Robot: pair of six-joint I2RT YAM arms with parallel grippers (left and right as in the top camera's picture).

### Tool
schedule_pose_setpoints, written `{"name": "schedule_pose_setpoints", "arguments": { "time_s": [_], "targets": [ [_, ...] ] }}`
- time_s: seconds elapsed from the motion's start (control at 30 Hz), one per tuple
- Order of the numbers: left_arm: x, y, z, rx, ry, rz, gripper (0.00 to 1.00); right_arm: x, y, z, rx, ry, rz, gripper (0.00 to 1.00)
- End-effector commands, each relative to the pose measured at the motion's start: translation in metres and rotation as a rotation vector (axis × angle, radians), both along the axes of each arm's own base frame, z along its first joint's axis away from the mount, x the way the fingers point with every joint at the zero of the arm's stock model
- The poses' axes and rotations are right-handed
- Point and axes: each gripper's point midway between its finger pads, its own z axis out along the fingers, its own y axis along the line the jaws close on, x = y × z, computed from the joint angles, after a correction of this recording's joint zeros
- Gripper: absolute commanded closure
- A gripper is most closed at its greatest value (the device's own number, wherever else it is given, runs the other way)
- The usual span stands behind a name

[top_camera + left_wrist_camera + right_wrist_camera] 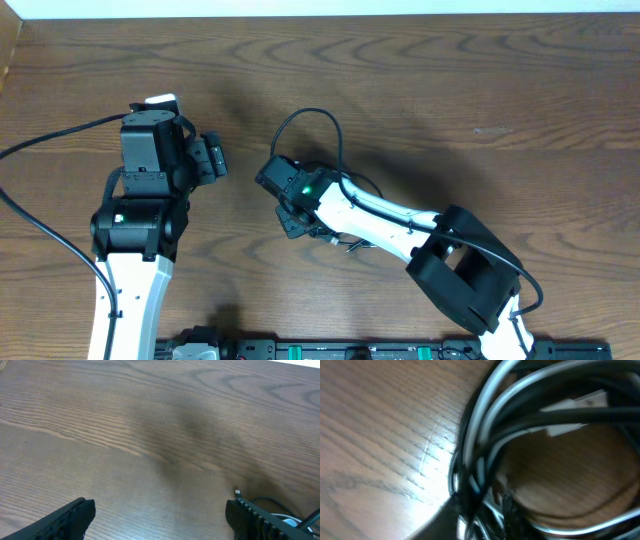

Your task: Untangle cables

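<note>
The cables are a tangled bundle of thin black and light grey cords under my right arm. In the overhead view one black loop [312,122] arcs up from the bundle, and thin strands show below the arm [352,243]. My right gripper [292,216] sits down on the bundle. The right wrist view is blurred and filled with the cords [520,420], which converge between the jaws [482,520]; the jaws look shut on them. A light plug [580,402] lies across the loops. My left gripper [212,160] [160,520] is open and empty, left of the bundle. A small plug tip [237,493] shows by its right finger.
The table is brown wood [480,90] with its far edge at the top. A thick black lead [40,140] runs off my left arm to the left. A black rail [400,350] lies along the front edge.
</note>
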Motion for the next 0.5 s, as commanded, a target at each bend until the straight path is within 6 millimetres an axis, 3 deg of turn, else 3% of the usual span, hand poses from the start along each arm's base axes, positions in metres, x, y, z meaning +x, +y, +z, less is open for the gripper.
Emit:
{"name": "schedule_pose_setpoints", "arguments": {
  "time_s": [0.0, 0.3, 0.47],
  "targets": [
    [0.002, 0.002, 0.009, 0.013, -0.022, 0.004, 0.11, -0.002, 0.0, -0.004, -0.008, 0.006, -0.008, 0.99],
    [0.002, 0.002, 0.009, 0.013, -0.022, 0.004, 0.11, -0.011, 0.0, 0.004, 0.007, 0.051, 0.002, 0.99],
    [0.002, 0.002, 0.009, 0.012, -0.022, 0.004, 0.11, -0.008, -0.009, 0.044, -0.026, 0.005, 0.055, 0.99]
  ]
}}
